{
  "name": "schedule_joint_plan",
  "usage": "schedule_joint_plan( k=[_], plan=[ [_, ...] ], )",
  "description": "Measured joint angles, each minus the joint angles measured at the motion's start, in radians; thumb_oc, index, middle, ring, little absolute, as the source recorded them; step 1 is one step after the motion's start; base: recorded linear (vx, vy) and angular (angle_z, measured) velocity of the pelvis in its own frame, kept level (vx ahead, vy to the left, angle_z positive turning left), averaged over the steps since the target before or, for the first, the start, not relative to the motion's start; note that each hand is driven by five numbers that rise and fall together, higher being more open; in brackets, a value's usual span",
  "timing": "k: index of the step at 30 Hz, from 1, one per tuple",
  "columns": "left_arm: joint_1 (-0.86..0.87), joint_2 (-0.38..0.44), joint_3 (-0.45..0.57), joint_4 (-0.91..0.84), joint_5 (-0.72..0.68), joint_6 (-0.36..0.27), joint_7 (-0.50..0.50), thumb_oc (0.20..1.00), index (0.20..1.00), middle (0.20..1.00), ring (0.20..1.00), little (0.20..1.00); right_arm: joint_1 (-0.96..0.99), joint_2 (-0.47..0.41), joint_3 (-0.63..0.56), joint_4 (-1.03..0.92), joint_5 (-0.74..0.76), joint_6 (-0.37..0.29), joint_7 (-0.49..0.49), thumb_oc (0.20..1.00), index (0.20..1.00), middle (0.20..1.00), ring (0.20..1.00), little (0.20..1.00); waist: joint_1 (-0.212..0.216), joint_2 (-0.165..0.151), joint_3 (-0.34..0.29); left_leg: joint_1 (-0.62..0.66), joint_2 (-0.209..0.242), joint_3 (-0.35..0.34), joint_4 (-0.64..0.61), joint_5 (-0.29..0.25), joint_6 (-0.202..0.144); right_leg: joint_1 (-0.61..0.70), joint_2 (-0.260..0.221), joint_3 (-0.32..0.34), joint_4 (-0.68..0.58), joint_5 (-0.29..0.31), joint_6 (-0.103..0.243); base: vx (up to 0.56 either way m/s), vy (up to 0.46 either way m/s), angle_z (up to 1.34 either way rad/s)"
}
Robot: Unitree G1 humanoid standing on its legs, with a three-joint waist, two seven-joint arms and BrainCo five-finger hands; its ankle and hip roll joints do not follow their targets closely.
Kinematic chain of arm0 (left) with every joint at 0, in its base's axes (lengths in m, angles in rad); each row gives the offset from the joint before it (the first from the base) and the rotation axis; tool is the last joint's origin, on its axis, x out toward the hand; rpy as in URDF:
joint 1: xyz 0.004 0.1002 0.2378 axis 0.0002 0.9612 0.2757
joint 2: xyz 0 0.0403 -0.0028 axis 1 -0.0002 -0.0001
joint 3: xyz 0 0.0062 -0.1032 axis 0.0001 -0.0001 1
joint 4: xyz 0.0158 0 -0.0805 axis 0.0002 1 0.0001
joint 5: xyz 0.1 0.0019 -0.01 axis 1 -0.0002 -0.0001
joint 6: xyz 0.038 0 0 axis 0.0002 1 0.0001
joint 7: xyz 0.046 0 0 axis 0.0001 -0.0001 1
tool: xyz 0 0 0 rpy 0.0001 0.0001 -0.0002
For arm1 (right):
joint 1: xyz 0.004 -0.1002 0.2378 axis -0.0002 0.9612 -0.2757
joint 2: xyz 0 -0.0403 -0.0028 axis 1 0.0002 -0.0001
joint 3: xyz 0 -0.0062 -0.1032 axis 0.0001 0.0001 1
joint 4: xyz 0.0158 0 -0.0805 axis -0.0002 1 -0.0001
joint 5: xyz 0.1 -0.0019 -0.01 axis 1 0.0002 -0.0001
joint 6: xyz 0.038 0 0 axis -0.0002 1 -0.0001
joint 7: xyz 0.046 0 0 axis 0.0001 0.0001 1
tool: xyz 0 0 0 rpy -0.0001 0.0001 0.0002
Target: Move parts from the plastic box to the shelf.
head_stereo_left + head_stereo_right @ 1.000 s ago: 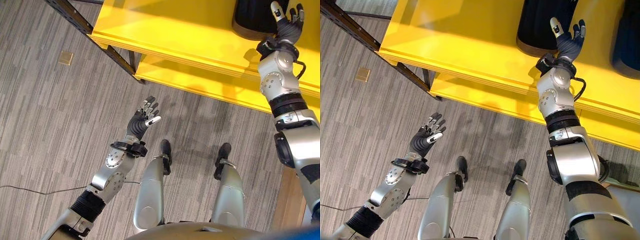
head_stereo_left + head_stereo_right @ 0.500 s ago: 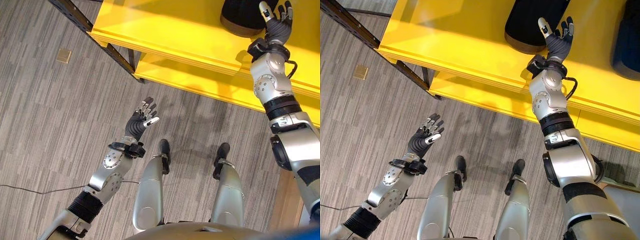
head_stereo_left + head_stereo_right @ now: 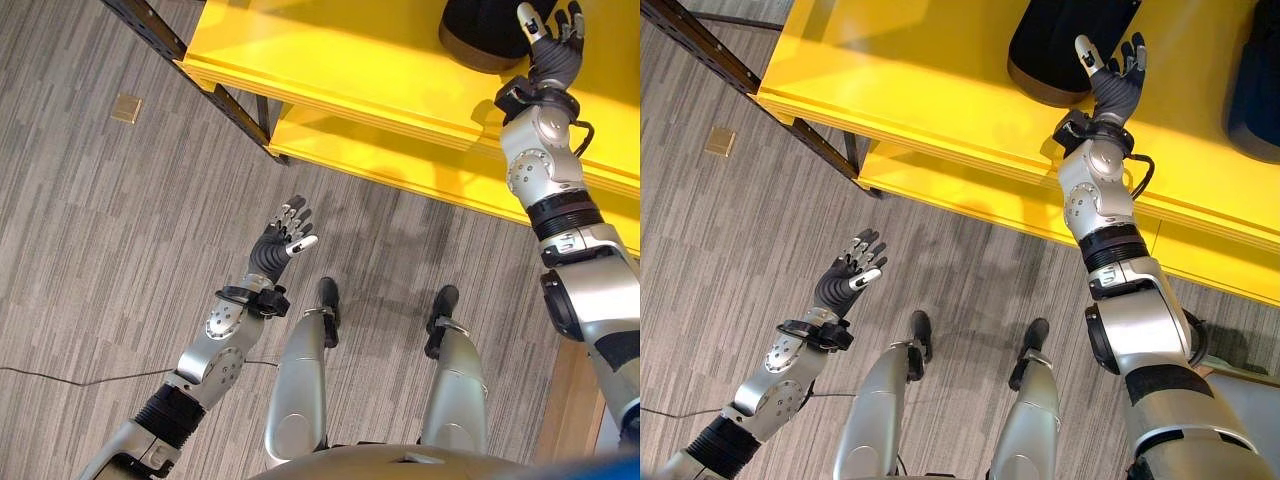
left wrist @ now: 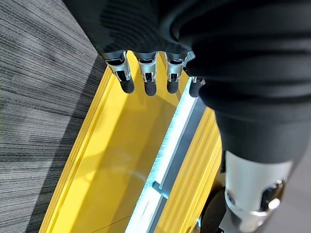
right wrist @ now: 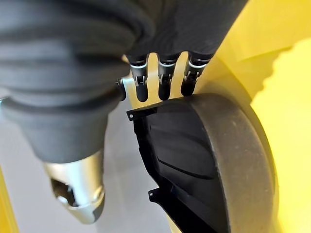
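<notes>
The black part (image 3: 1065, 50) on the yellow shelf (image 3: 930, 80) is cut off by the top edge of both eye views, so its upper end is not seen, and its near rim is partly covered by the right hand (image 3: 1112, 75). A second dark object (image 3: 1255, 85) is cropped by the right edge and cannot be identified. The shelf's far side is also cut off

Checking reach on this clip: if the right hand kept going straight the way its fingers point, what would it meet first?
Most likely the black part on the yellow shelf. The right hand, fingers straight, reaches over the shelf toward it; whether it already touches is unclear.
</notes>
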Motion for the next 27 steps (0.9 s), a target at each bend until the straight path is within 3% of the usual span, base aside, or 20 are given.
schedule_joint_plan(
  k=[4,9,17,25,27],
  plan=[
    [-0.001,0.000,0.001,0.000,0.000,0.000,0.001,1.000,1.000,1.000,1.000,1.000,0.008,-0.005,-0.017,-0.001,-0.036,0.000,-0.026,1.000,1.000,1.000,1.000,1.000,-0.004,-0.007,0.004,0.000,0.000,0.000,0.000,0.000,0.000,0.000,0.000,0.000,-0.001,0.000,0.000,0.00,0.000,0.00],
    [-0.001,-0.001,0.011,0.000,0.002,-0.001,0.024,1.000,1.000,1.000,1.000,1.000,0.162,-0.009,-0.074,-0.153,-0.126,0.001,-0.063,1.000,1.000,1.000,1.000,1.000,-0.018,-0.016,0.009,-0.011,0.004,-0.001,0.014,-0.009,0.002,-0.005,0.002,-0.001,0.000,-0.001,0.001,0.00,0.000,0.00],
    [-0.023,0.001,0.046,-0.023,0.019,-0.011,0.036,1.000,1.000,1.000,1.000,1.000,0.532,0.006,-0.158,-0.522,-0.235,-0.002,-0.067,1.000,1.000,1.000,1.000,1.000,-0.041,-0.022,0.014,-0.003,0.010,0.001,0.013,-0.011,0.004,-0.008,0.005,0.005,0.019,-0.012,-0.004,0.00,-0.003,0.00],
    [-0.031,0.010,0.119,-0.163,0.091,-0.036,0.028,1.000,1.000,1.000,1.000,1.000,0.753,0.041,-0.157,-0.736,-0.240,-0.003,0.031,1.000,1.000,1.000,1.000,1.000,-0.056,-0.024,0.018,0.036,0.022,0.002,0.008,-0.016,-0.001,0.004,0.011,0.016,0.055,-0.042,-0.002,-0.02,-0.022,-0.03],
    [-0.027,0.016,0.161,-0.232,0.125,-0.061,0.016,1.000,1.000,1.000,1.000,1.000,0.877,0.038,-0.141,-0.854,-0.240,-0.004,0.113,1.000,1.000,1.000,1.000,1.000,-0.058,-0.028,0.019,0.052,0.023,0.002,0.003,-0.010,-0.017,0.007,0.010,0.022,0.078,-0.051,-0.008,0.01,-0.041,0.00]
  ],
)
